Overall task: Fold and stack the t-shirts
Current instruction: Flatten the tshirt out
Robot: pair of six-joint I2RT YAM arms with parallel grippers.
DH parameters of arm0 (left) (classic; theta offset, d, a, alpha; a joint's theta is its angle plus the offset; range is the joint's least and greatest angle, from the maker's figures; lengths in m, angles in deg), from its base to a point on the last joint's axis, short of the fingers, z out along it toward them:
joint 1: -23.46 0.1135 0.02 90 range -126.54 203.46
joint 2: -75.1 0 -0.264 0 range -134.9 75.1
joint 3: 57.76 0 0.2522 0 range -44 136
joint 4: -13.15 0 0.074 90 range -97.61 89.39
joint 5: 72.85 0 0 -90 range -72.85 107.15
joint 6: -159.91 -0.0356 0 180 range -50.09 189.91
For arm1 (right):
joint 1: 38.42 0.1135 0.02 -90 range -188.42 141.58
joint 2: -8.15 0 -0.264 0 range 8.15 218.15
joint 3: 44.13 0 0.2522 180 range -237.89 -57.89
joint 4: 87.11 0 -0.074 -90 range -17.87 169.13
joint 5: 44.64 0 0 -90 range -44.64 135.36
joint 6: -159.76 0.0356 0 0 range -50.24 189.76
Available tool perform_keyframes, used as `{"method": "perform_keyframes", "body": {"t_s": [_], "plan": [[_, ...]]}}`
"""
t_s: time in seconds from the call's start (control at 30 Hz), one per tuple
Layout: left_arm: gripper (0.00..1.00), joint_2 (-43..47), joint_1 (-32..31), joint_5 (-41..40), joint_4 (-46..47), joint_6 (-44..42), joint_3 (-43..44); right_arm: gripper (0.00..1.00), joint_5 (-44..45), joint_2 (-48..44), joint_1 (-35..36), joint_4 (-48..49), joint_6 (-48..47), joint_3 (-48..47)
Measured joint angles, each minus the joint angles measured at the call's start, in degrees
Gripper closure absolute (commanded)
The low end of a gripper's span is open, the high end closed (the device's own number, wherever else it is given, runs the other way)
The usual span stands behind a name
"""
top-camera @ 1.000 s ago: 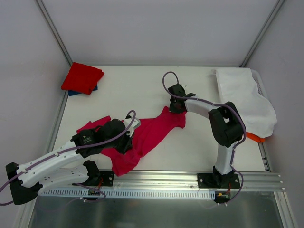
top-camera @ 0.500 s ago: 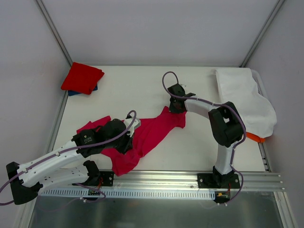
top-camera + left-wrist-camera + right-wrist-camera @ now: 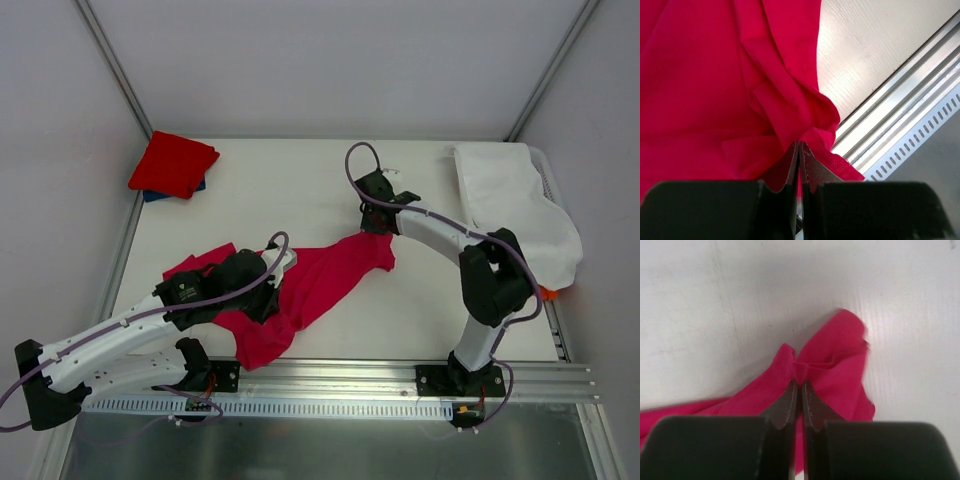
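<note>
The crimson-pink t-shirt [image 3: 320,285] lies crumpled and stretched across the middle of the table. My left gripper [image 3: 268,300] is shut on a fold of it near its lower left; the left wrist view shows the cloth [image 3: 740,85] pinched between the jaws [image 3: 799,150]. My right gripper [image 3: 375,228] is shut on its upper right corner; the right wrist view shows that corner [image 3: 835,360] bunched at the jaw tips [image 3: 800,387]. A folded brighter red t-shirt [image 3: 172,163] lies on a folded blue one [image 3: 152,196] at the far left corner.
A white cloth bag [image 3: 515,205] over a basket stands at the right edge, with an orange object [image 3: 546,292] at its near end. A metal rail [image 3: 330,375] runs along the table's near edge.
My right gripper has moved slightly to the right and forward with the shirt corner, pulling the cloth a little. The left arm has barely moved.
</note>
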Motion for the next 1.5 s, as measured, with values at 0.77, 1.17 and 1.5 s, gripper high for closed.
{"method": "perform_keyframes", "body": {"t_s": [0.77,1.17,1.5], "plan": [[1.00,-0.57,0.37,0.02,0.31,-0.02,-0.52,0.05,4.48,-15.52,1.46,-3.74,-2.99,8.11],[1.00,-0.66,1.11,0.09,0.39,-0.02,-0.63,0.11,-0.35,3.41,8.50,-4.00,-2.73,-13.40],[1.00,0.72,1.11,0.07,0.44,-0.02,-0.92,0.22,-0.85,12.92,9.14,-6.14,-2.67,-21.46]]}}
